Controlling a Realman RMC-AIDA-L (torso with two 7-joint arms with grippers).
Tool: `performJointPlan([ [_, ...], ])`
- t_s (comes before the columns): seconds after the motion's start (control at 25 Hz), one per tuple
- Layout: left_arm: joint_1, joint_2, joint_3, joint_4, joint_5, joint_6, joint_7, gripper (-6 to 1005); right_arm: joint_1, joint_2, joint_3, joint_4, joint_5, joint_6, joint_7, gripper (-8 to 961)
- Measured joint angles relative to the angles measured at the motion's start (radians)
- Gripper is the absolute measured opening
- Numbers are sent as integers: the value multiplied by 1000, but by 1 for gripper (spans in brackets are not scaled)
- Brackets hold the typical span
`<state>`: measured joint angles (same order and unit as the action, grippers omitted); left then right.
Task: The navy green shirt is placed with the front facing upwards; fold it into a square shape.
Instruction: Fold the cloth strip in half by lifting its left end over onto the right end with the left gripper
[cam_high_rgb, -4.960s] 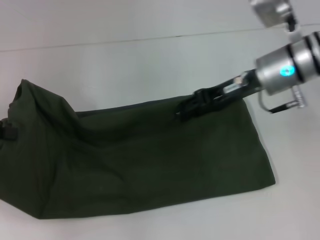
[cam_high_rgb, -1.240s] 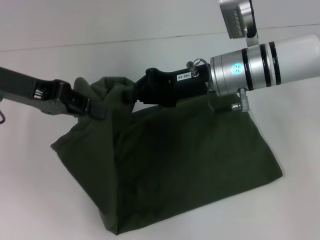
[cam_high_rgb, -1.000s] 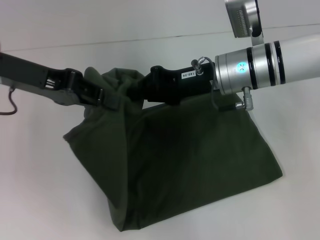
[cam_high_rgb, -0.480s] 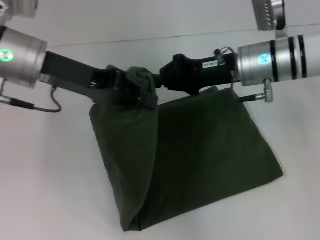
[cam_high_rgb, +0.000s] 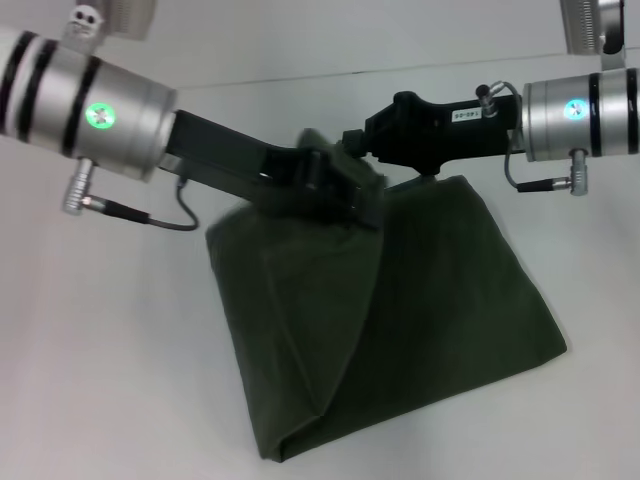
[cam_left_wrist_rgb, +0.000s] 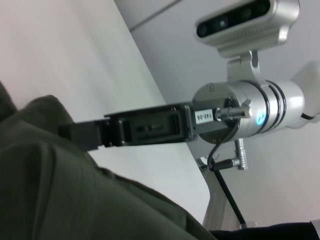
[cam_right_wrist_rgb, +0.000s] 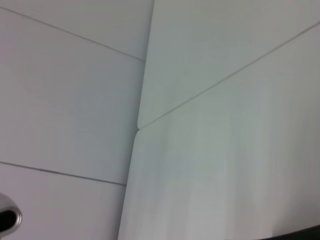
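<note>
1. Navy green shirt (cam_high_rgb: 440, 300) lies on the white desk (cam_high_rgb: 120, 350), already doubled over on itself, and we see only plain green cloth with no lettering showing.
2. We find its lower layer spread flat toward the right side of the head view, with one corner reaching out to the right edge of the pile.
3. A second layer is lifted from the left and hangs in a sloping sheet, its fold line running down to a blunt corner at the near edge of the desk.
4. We see the left gripper (cam_high_rgb: 345, 190) raised above the desk at the top of that sheet, clamped on a bunched edge of the shirt (its fingers are half buried in the cloth).
5. The left arm's silver wrist enters from the upper left of the head view, a green light glowing on it.
6. We see the right gripper (cam_high_rgb: 358, 140) coming in from the right, its black body level, and its tip meets the same bunch of cloth just beside the left gripper.
7. Its fingers are together.
8. In the left wrist view the green cloth fills the foreground and the right gripper's black body points toward it.
9. The right wrist view shows only pale surfaces with thin seams.
</note>
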<state>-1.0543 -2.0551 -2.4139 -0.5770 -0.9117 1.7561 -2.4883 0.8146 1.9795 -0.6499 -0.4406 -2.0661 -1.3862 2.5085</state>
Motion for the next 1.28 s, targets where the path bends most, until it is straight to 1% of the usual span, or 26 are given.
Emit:
performJointPlan([
  [0.28,-18,-43,24,8,0,-55,-5,92,-20,-9,4,-9,0,-2,0,2],
  [0.36,-21,-63,39,15,0,-93,-8,93,-25,-11,4,-14,0,-2,0,2],
  [0.52,-23,-89,53,23,0,-141,-8,94,-36,-18,4,-21,0,-1,-1,2],
  [0.64,-28,-103,52,29,-4,-165,-8,96,-46,-24,7,-22,0,-2,-1,2],
  [0.72,-34,-107,54,40,-21,-175,-5,96,-52,-28,11,-22,0,-2,-1,2],
  [0.96,-47,-108,80,55,-93,-176,2,98,-65,-36,24,-24,0,-8,-1,2],
  [1.28,-57,-109,101,69,-105,-202,8,101,-81,-43,32,-54,0,-15,4,2],
])
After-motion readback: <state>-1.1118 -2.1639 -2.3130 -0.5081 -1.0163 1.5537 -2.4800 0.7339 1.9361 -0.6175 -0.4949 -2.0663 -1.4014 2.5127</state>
